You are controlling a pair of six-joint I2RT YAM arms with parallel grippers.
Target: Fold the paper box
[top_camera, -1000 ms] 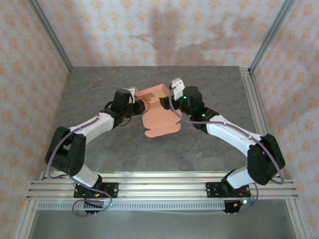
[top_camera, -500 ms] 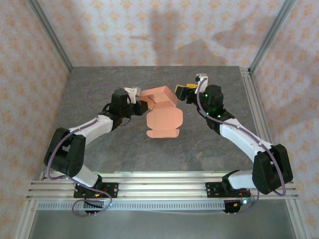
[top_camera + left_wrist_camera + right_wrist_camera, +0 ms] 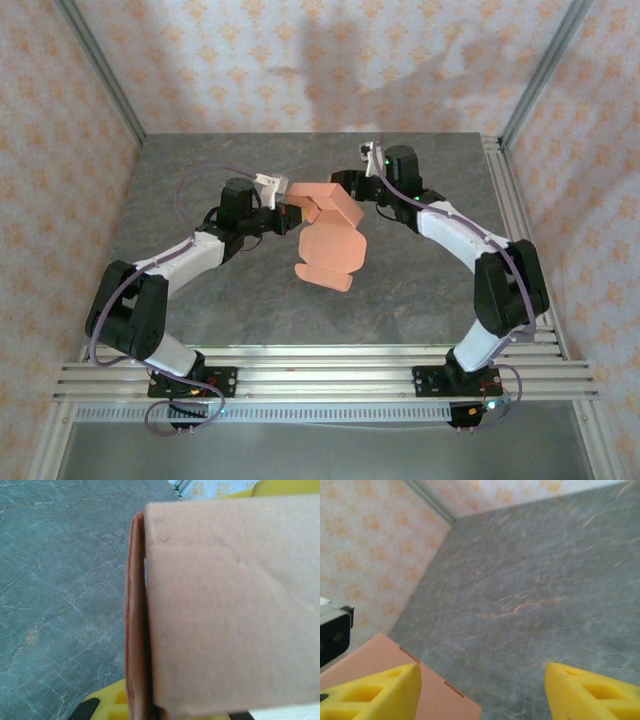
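While the left tool (image 3: 284, 206) clamps the paper box (image 3: 330, 252), the right tool (image 3: 348, 184) hangs just beside it, jaws wide apart.

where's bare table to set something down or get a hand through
Bare table runs wide between the paper box and the near rail, and along the back wall at far left. Crowded in the middle, where the left gripper and right gripper flank the box.
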